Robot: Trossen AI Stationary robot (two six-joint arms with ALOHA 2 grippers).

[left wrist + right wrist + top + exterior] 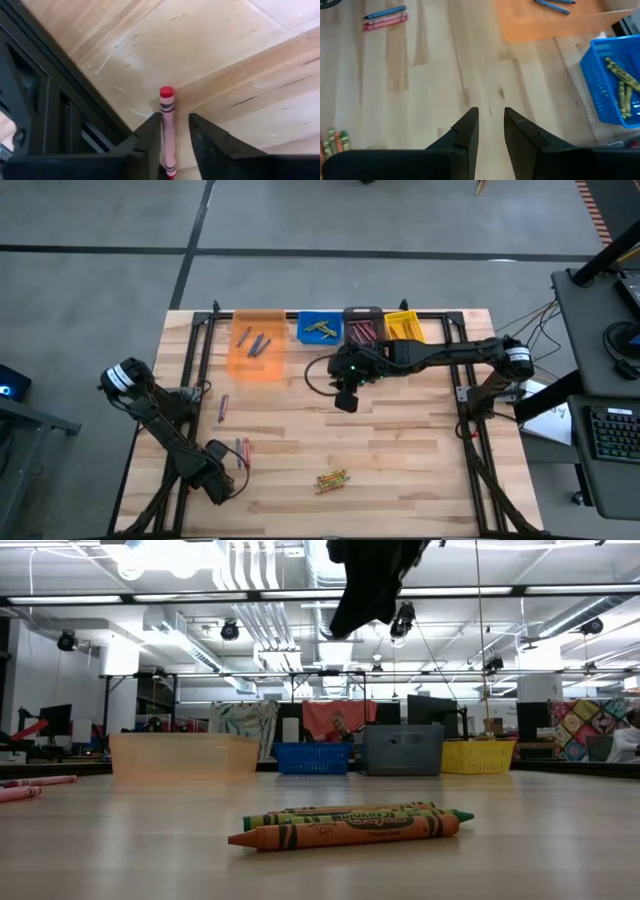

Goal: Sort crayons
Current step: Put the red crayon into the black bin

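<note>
Red crayon (pixel 167 131) sits between the fingers of the left end effector (pixel 172 137), low at the table's (pixel 400 450) seven o'clock corner.

Its fingers are narrowly parted, one touching the stick; a firm grip I cannot tell. Right end effector (pixel 490 125), slightly open and empty, hovers near centre. Green and orange crayons (pixel 332 479) lie at six o'clock; others fill the bins (pixel 320 328) at twelve.
</note>
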